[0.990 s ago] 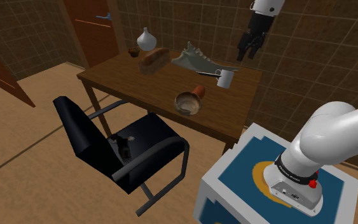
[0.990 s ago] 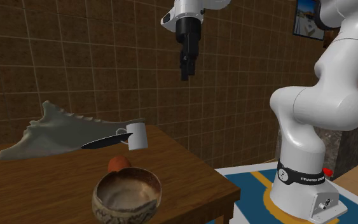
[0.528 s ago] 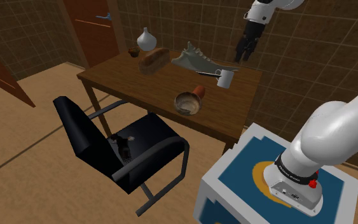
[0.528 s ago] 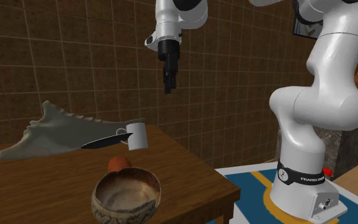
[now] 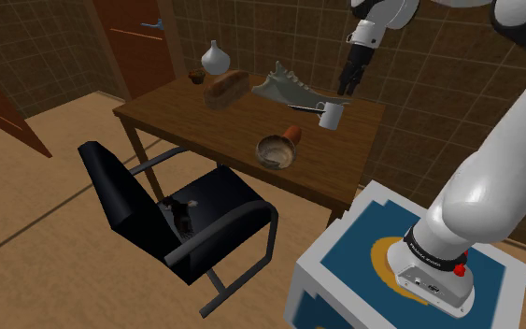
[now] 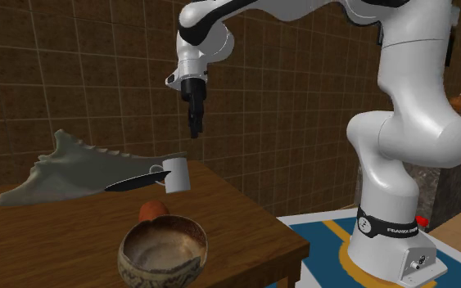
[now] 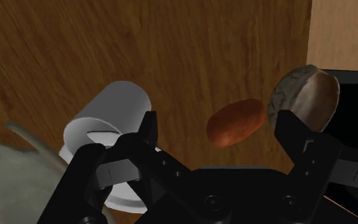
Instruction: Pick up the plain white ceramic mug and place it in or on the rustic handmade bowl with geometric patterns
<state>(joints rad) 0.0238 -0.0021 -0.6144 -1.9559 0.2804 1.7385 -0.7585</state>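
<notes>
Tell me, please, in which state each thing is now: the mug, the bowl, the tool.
white mug: upright on the table, not held.
patterned bowl: upright, empty, near the table's edge.
tool: open, holding nothing, in the air near the mug.

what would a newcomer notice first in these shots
A big white arm arches from the stand at the shoulder view's lower right, its open black gripper above a white mug on the wooden table. A patterned bowl sits nearer the black chair.
</notes>
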